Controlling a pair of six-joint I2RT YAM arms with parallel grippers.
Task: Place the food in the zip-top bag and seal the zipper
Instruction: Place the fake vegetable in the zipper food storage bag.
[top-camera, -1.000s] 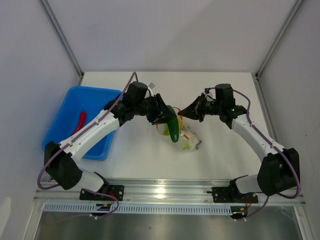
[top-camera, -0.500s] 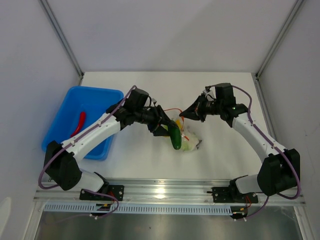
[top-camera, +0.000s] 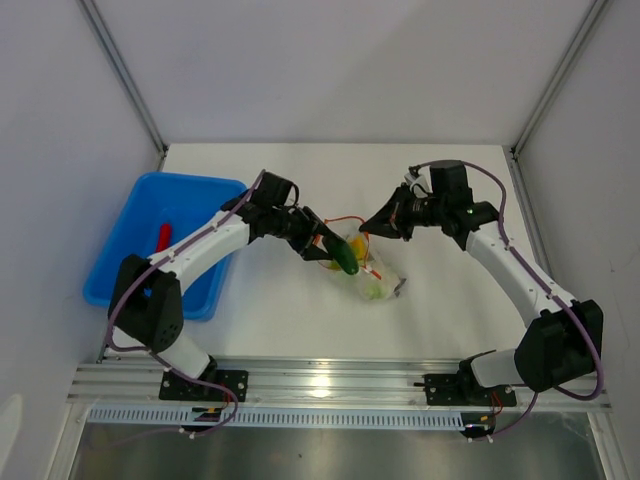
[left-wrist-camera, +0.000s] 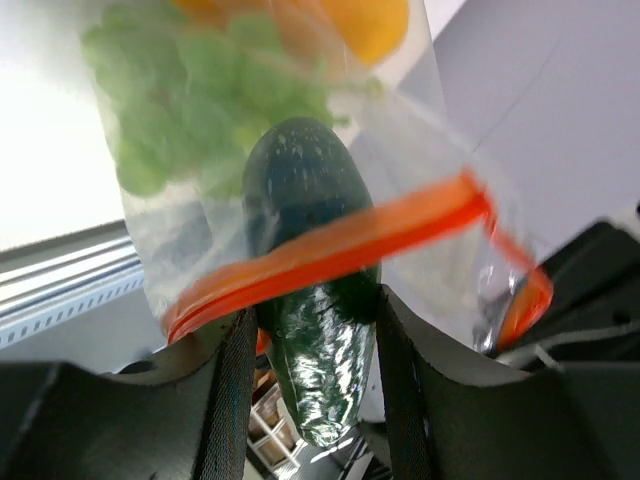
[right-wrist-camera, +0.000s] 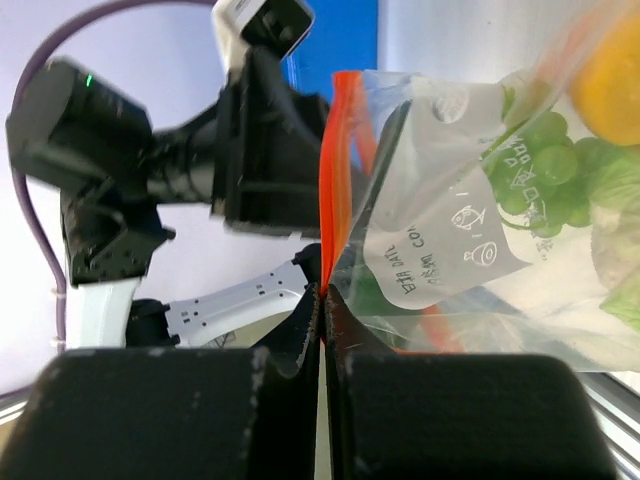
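While our right gripper (right-wrist-camera: 322, 292) is clenched on the zipper (right-wrist-camera: 338, 170), holding the mouth of the zip-top bag (right-wrist-camera: 470, 240) open just ahead of its jaws, our left gripper (top-camera: 318, 246) grasps the cucumber (left-wrist-camera: 305, 200) and points it through that mouth towards the grapes (left-wrist-camera: 160, 110) beyond. The red chili (top-camera: 163, 237) lies well away from both jaws, in the blue tray (top-camera: 110, 280).

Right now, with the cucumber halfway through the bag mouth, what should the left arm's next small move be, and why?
Probably push the cucumber slightly deeper before releasing. The zipper, pinched at one end by the right end effector, crosses the cucumber's middle, and the left end effector grips its outer half.
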